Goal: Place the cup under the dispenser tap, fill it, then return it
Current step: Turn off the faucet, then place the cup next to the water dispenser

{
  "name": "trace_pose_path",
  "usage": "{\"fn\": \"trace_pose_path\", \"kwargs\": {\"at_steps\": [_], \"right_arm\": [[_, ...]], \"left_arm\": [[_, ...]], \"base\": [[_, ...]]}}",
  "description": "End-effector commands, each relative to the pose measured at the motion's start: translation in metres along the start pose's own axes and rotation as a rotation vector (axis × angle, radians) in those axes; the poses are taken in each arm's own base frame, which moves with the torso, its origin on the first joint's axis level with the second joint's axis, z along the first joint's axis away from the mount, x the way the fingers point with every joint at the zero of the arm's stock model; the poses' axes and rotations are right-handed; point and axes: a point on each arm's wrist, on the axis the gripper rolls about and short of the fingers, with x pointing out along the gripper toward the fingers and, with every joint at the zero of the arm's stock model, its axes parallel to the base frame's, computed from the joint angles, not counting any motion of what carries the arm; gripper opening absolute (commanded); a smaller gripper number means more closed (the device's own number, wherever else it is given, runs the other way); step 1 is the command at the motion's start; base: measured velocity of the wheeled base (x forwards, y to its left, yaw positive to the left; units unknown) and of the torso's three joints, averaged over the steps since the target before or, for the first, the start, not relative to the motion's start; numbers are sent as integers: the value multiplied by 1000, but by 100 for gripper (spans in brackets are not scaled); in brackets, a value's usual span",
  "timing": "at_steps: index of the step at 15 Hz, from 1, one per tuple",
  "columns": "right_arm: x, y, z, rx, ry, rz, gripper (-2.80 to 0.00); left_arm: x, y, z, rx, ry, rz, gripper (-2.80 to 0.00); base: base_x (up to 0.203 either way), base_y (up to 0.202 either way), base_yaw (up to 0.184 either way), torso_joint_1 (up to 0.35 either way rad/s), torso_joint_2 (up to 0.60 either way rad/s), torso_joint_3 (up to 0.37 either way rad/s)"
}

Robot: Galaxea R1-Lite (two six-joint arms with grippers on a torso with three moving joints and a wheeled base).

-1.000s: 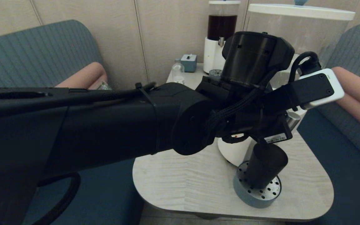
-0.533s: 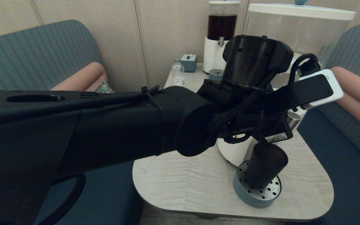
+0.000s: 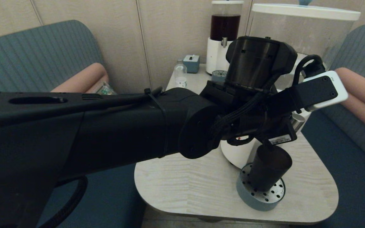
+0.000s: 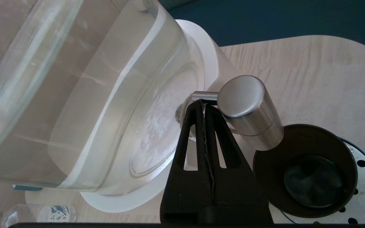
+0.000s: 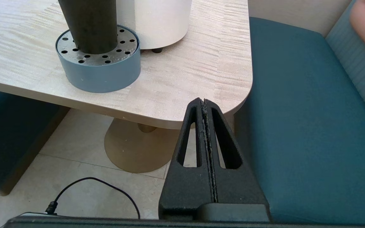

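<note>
My left gripper [image 4: 204,106], jaws pinched together, is pressing the tap [image 4: 249,110] lever over the cup [image 4: 309,171] on the drain tray [image 5: 98,71] near the table's front edge, so holding too long could overflow it; right gripper [image 5: 204,106] sits closed off-table.

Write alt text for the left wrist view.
The left gripper, fingers shut, presses its tips against the dispenser tap above the black cup, which stands on a perforated drip tray beside the clear water tank.
</note>
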Motion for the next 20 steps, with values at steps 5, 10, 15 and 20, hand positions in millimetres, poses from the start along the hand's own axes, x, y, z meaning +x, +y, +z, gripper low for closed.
{"fn": "trace_pose_path", "kwargs": {"at_steps": [5,10,15,20], "right_arm": [[0,0,-1,-1,0,1,-280],[0,0,0,-1,0,1,-280],[0,0,0,-1,1,1,-280],[0,0,0,-1,1,1,-280]], "left_arm": [[-16,6,4,-6,22,18,-280],[-54,19,0,-18,98,73,-280],[-133,47,-13,-127,153,171,-280],[-219,39,-25,-580,3,148,-280]], "base": [[0,0,0,0,0,0],[0,0,0,0,0,0],[0,0,0,0,0,0],[0,0,0,0,0,0]]}}
